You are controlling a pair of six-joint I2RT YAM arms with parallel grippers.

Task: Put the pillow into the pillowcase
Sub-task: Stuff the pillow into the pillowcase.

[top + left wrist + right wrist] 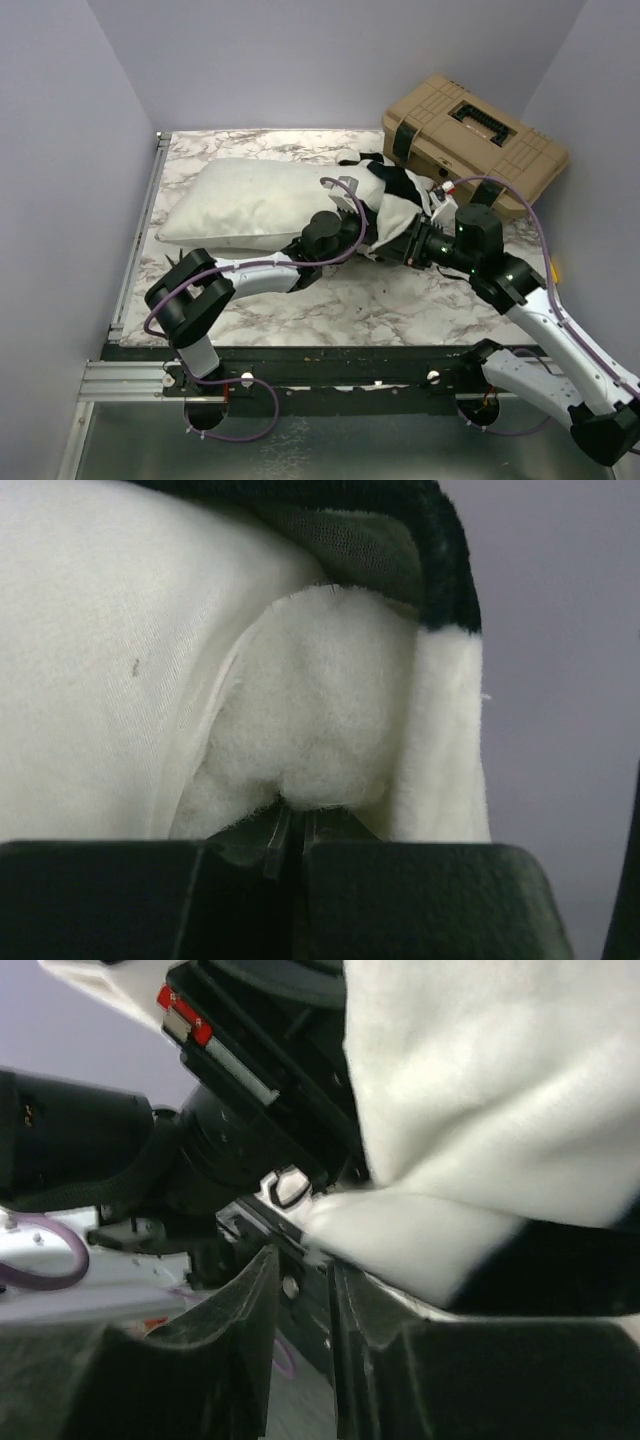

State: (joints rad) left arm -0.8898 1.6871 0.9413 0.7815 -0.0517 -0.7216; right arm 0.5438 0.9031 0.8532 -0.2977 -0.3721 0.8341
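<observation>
Early stage. Pillow (250, 205) lies flat on the marble worktop (380, 300), long axis 9-to-3 o'clock, almost all of it bare. Checkerboard pillowcase (395, 200) is bunched over the pillow's 3 o'clock end only, so the mouth looks started at best. Judgement: nearly the whole pull-over is left.

Left tool (292, 830) is at the pillow's 3 o'clock end, clamped tight on a fold of the case's fleecy white fabric, with the pillow skin just beside it at 9 o'clock. Right tool (300, 1280) is at the case's 5 o'clock edge with the jaws narrow. White fabric reaches the tips, but I cannot tell if any is pinched.

Room: the tan hard case (475, 140) sits in the 2 o'clock corner, just beside the bunched pillowcase, so that side is tight. The side rail (135, 260) and wall are close to the pillow's 9 o'clock end. Bare worktop at 6 o'clock gives the best room. The two tools are near each other, so there is a clash risk.
</observation>
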